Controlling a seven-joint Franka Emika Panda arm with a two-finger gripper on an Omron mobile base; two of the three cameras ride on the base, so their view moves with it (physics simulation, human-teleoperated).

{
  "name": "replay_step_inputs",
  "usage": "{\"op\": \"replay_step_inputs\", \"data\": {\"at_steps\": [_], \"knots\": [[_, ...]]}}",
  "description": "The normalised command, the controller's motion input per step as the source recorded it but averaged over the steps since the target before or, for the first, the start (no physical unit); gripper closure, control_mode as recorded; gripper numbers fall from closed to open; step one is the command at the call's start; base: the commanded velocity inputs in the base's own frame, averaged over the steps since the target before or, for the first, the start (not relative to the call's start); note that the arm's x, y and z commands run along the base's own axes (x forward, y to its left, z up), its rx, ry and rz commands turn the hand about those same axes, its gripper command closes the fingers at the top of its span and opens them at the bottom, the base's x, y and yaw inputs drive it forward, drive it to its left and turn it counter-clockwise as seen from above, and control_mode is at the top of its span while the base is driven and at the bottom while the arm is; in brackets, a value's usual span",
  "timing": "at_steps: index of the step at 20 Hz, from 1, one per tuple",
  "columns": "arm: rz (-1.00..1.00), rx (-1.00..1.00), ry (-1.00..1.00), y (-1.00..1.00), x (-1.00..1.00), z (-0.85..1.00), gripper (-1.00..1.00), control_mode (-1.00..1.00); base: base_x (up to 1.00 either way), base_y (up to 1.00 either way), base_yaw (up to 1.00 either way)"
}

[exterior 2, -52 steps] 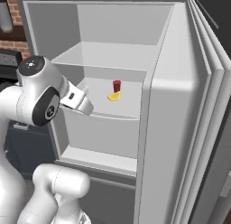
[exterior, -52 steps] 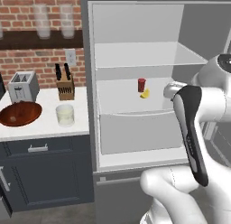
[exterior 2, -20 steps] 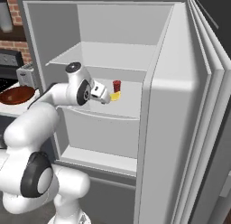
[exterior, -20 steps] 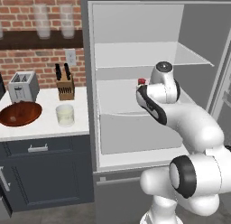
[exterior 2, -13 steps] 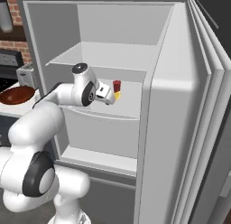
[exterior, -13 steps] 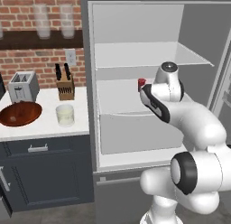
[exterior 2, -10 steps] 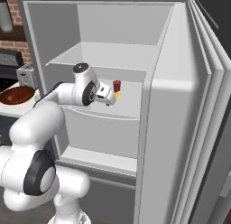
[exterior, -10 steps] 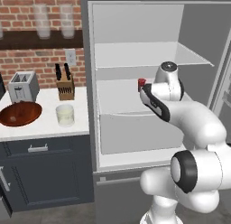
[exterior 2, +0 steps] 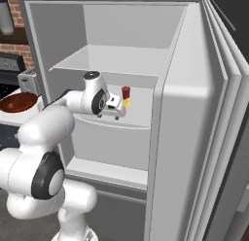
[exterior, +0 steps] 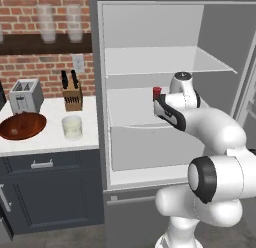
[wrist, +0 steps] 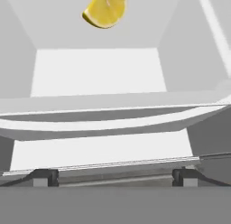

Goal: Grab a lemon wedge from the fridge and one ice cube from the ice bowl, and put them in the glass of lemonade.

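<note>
While the gripper (exterior 2: 118, 109) reaches onto the middle shelf of the fridge (exterior 2: 170, 138), its jaws stand spread wide with nothing between them. Just ahead of the fingertips lies the lemon wedge (wrist: 105, 10), seemingly untouched, beside a small red-capped jar (exterior 2: 126, 92).

Open fridge (exterior: 220, 52) to the right of a kitchen counter (exterior: 47, 139).

The lemon wedge (wrist: 105, 10) lies on the middle shelf beside a small jar (exterior 2: 125, 92). On the counter, an ice bowl (exterior: 21, 127) sits left of a glass (exterior: 72, 127), with a toaster (exterior: 25, 96) and a knife block (exterior: 72, 96) behind.
</note>
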Motion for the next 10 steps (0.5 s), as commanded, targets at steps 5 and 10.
{"op": "replay_step_inputs", "data": {"at_steps": [5,10], "knots": [[0.05,0.0,0.0,0.0,0.0,-0.41,-1.0,-1.0,0.0,0.0,0.0],[0.03,0.0,-0.09,0.0,-0.02,-0.13,-1.0,-1.0,0.0,0.0,0.0]]}}
